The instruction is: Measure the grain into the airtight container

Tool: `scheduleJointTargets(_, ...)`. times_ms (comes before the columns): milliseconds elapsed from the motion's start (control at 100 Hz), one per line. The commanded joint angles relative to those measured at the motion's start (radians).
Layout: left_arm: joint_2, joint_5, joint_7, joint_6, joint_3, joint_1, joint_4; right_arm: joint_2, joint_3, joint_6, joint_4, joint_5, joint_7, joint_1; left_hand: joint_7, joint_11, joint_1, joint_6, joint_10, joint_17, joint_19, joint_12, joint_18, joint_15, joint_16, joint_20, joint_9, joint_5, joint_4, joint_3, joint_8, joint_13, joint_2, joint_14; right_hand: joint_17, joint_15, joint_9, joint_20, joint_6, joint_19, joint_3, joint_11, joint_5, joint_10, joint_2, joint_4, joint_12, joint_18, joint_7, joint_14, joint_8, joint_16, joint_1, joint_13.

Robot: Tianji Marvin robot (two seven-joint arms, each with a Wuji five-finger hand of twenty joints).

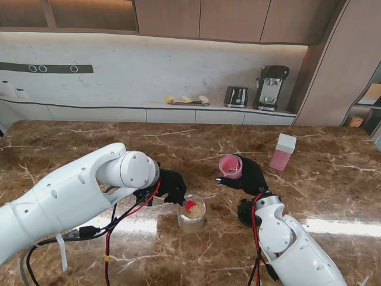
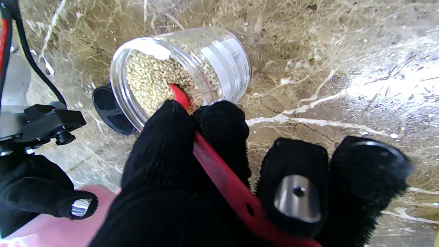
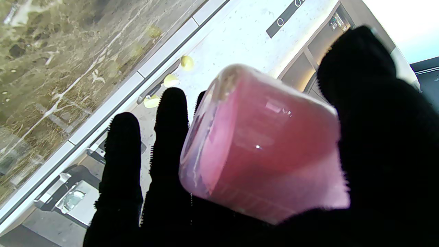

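At the lower middle of the stand view, on the brown marble table [image 1: 71,140], I see the clear jar of grain [image 1: 191,214] standing upright, and my left hand [image 1: 169,186] sits just beside its rim, fingers pinched on a red scoop [image 1: 190,205]. In the left wrist view the scoop's handle [image 2: 223,175] runs between the gloved fingers [image 2: 219,127] and its tip is buried in the grain [image 2: 147,79] inside the jar [image 2: 209,58], which carries a white label. A black lid [image 2: 109,111] lies on the table apart from the jar. To the right of centre in the stand view, my right hand [image 1: 247,176] is wrapped around a pink cup, held off the table with its open mouth facing up. The right wrist view shows the cup [image 3: 264,147] gripped between thumb and fingers [image 3: 168,137]. Farther right on the table stands a pink box with a white top [image 1: 283,152], well apart from both hands.
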Motion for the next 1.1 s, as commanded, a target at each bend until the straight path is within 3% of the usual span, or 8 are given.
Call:
scheduleJointTargets(0, -0.007, 0.0, -0.004, 0.013, 0.024, 0.02, 0.015, -0.003, 0.0, 0.002, 0.006, 0.006, 0.013, -0.005, -0.122, 0.034, 0.062, -0.047, -0.035, 0.037, 0.091, 0.007, 0.01, 0.116, -0.006, 0.006, 0.066, -0.021, 0.04, 0.034, 0.019, 0.052, 0.034, -0.026, -0.006, -0.008, -0.017, -0.007, -0.091, -0.011, 0.15, -0.012, 0.056, -0.01, 0.168, -0.011, 0.005, -0.002, 0.052, -0.012, 0.016, 0.001, 0.007, -0.006)
scheduleJointTargets(350, -0.009, 0.016, 0.01, 0.028, 0.023, 0.026, -0.001, -0.003, -0.001, 0.0, 0.008, 0.006, 0.013, -0.004, -0.11, 0.03, 0.059, -0.042, -0.03, 0.051, 0.089, -0.005, 0.009, 0.115, -0.007, -0.011, 0.074, -0.02, 0.041, 0.043, -0.001, 0.052, 0.027, -0.03, -0.007, -0.009, -0.018, -0.006, -0.092, -0.012, 0.152, -0.013, 0.055, -0.01, 0.169, -0.01, 0.005, -0.003, 0.051, -0.011, 0.016, 0.001, 0.006, -0.006)
scheduleJointTargets(660, -0.004, 0.003, -0.006, 0.021, 0.007, 0.033, 0.0, -0.003, 0.0, 0.0, 0.008, 0.005, 0.01, -0.005, -0.104, 0.035, 0.041, -0.127, -0.046, 0.025, 0.104, 0.002, -0.008, 0.113, -0.008, -0.016, 0.053, -0.048, 0.04, 0.037, 0.052, 0.052, 0.05, -0.037, -0.006, -0.009, -0.019, -0.006, -0.092, -0.015, 0.153, -0.013, 0.055, -0.011, 0.169, -0.01, 0.004, -0.002, 0.052, -0.011, 0.016, 0.001, 0.006, -0.006)
scheduleJointTargets(1090, 0.005, 0.008, -0.019, 0.014, -0.046, 0.076, -0.011, -0.003, -0.003, 0.004, 0.009, 0.008, 0.014, -0.003, -0.12, 0.034, 0.042, -0.149, -0.049, 0.01, 0.104, 0.01, -0.004, 0.113, -0.008, -0.013, 0.045, -0.048, 0.041, 0.022, 0.081, 0.052, 0.061, -0.037, -0.006, -0.01, -0.019, -0.004, -0.092, -0.017, 0.152, -0.013, 0.055, -0.01, 0.169, -0.011, 0.004, -0.003, 0.052, -0.012, 0.016, 0.001, 0.006, -0.007)
